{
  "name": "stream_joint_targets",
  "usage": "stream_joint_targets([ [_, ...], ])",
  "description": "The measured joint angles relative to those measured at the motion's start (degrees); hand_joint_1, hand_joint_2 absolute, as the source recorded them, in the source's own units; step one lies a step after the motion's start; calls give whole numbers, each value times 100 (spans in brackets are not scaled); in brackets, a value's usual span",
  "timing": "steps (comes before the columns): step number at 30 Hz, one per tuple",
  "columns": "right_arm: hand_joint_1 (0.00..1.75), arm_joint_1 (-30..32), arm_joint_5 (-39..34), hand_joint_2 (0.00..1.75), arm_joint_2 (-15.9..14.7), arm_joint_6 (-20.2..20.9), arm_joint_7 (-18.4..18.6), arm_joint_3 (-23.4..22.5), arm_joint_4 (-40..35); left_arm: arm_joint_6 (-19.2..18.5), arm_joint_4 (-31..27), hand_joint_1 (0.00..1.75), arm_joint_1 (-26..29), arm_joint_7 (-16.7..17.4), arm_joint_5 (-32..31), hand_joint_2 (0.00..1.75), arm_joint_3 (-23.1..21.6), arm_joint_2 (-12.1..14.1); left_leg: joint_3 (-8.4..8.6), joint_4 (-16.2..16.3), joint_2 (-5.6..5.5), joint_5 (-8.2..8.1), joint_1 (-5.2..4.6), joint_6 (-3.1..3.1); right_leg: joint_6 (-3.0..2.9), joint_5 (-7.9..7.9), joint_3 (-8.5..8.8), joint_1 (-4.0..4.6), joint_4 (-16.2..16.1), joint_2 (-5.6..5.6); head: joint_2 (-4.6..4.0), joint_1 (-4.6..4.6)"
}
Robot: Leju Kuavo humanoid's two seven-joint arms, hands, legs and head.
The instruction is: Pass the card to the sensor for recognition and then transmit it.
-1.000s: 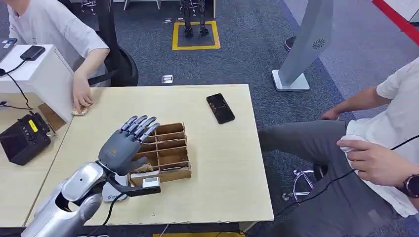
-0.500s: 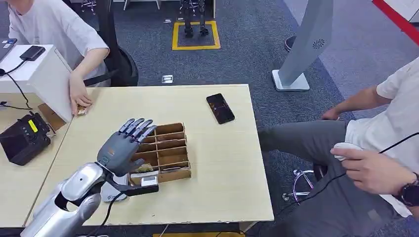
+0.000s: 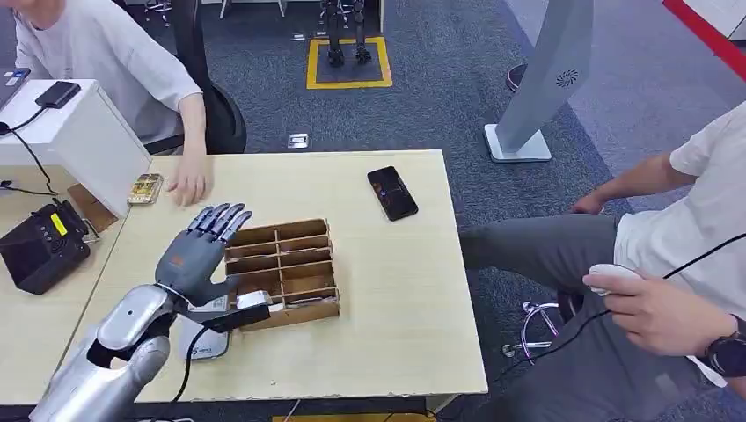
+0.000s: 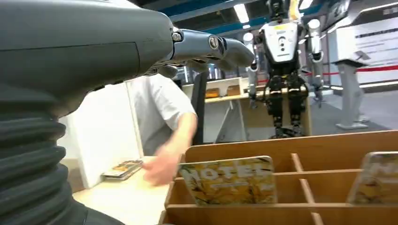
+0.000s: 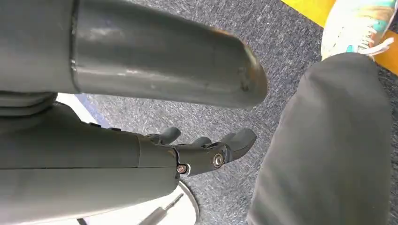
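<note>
head view, left hand [image 3: 195,255] fingers spread, empty, beside card box [image 3: 286,272]

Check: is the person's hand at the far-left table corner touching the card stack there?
Apart. The head view shows bare tabletop between the person's hand and the card stack; the left wrist view also shows the stack clear of the blurred hand.

yellow card [image 4: 228,180], brown organizer [image 3: 303,264]
</note>
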Motion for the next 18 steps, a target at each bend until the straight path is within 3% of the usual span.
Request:
stream_joint_targets([
  [7, 0, 12, -35, 0, 7, -24, 7, 0, 0, -70, 118, 0, -1, -53, 42, 175, 98, -4, 0, 0, 0, 0, 0, 0, 0, 0, 0, 0, 0, 0, 0, 2],
  [12, 0, 13, -39, 0, 17, -31, 0, 0, 2, -490, 170, 0, 4, -387, 576, 175, 105, -26, -1, 0, 0, 0, 0, 0, 0, 0, 0, 0, 0, 0, 0, 2],
  [18, 0, 12, -55, 0, 17, -31, -15, 9, 2, -745, 170, 0, 11, -538, 1041, 175, 105, -53, -1, 0, 0, 0, 0, 0, 0, 0, 0, 0, 0, 0, 0, 2],
])
